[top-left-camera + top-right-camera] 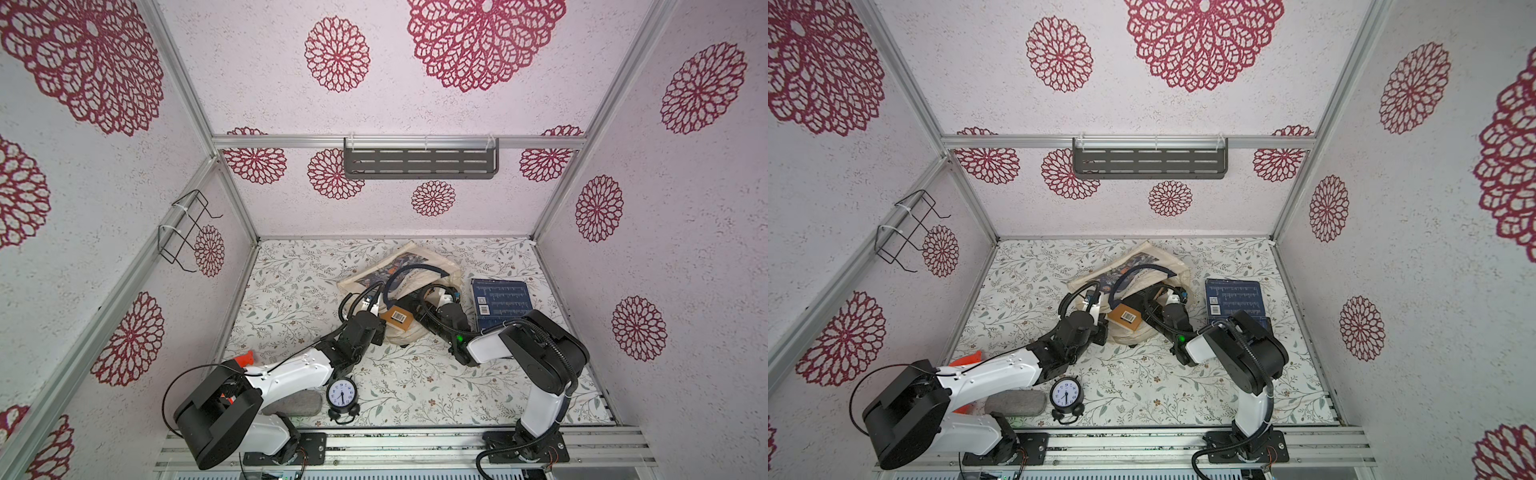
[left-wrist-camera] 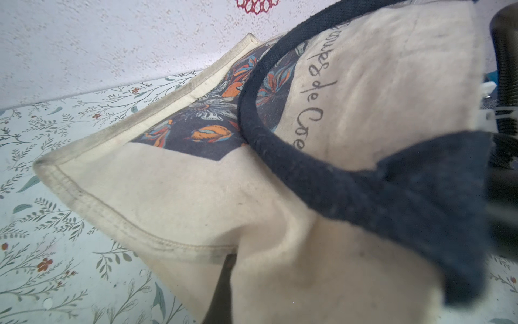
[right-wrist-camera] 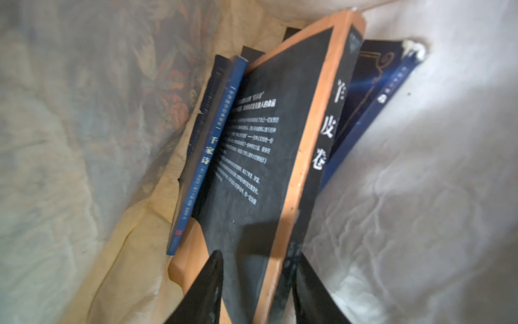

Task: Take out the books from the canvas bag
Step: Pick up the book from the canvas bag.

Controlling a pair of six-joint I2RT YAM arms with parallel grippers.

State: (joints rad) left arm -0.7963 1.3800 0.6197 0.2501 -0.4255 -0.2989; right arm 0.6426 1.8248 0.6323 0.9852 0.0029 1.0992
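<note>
The canvas bag (image 1: 434,258) lies slumped mid-table with its mouth toward the arms. The left claw (image 1: 375,308) is closed on the bag's rim beside a navy handle (image 2: 280,157). In the left wrist view we see only one dark finger (image 2: 222,283) under the bunched canvas.

The right claw (image 3: 259,254) reaches inside the bag. Its jaws are partly apart, astride the near end of a black book with an orange border (image 3: 266,168), and we cannot tell whether the pads press it.

Only the right wrist view shows the inside, where a blue-spined book (image 3: 208,151) and a dark navy book (image 3: 372,92) flank the black one.

Only the top views show the following:
- A navy book with barcodes (image 1: 500,303) lies flat on the table just beside the bag.
- An orange-tan cover (image 1: 398,319) sits at the mouth between the claws.
- An alarm clock (image 1: 342,396) stands beside the left arm.
</note>
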